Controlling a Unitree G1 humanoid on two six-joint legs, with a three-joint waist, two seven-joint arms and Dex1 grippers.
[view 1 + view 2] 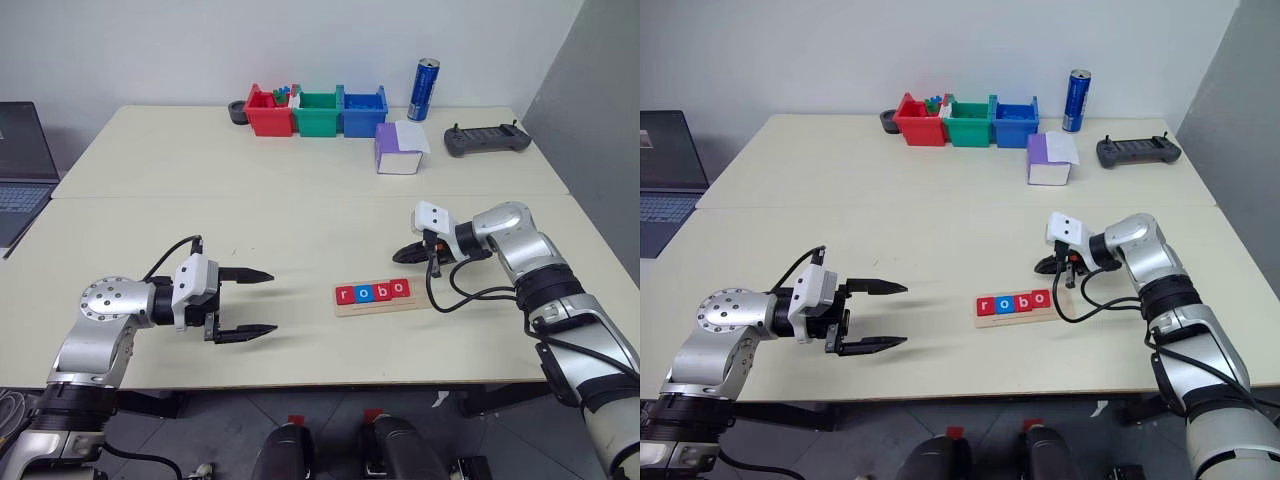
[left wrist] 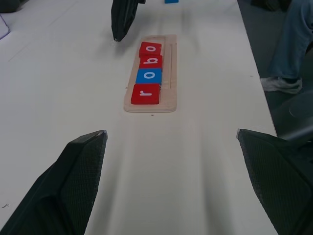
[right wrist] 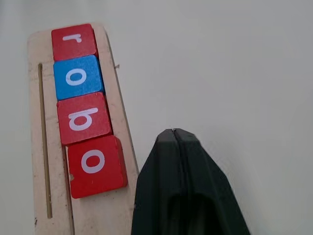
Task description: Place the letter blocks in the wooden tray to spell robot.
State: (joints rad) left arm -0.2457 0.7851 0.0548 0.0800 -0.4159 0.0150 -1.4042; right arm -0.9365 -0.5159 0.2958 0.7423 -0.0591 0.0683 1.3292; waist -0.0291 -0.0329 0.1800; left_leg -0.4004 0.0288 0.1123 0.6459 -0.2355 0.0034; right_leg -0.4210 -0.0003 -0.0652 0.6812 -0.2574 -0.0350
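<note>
- Nearest the head camera, left gripper (image 1: 258, 302) hovers over bare table (image 1: 300, 210) with its two fingers spread wide and nothing between them; I keep it parked well apart from the tray.
- Tray (image 1: 383, 303) lies near the table's front edge, between the two arms; it is a pale wooden strip with a thin groove along one long side.
- Four blocks sit in it, touching in a row: a red r (image 3: 74, 41), a blue o (image 3: 78, 77), a red b (image 3: 83, 119) and a red o (image 3: 96, 166). They read "robo". The last o sits slightly skewed against its neighbour.
- Right gripper (image 3: 173, 134) has its fingers pressed together on nothing, tip resting just beside the tray's far long edge near the last o.
- Step in hand, as I judge it: four of five letters are placed and the t is still to come.
- A small blue tile (image 2: 171, 1) shows far off in the left wrist view; its letter I cannot read.
- Next move, in my judgement: open the right gripper, fetch the t, and set it in the free end of the tray beside the last o.
</note>
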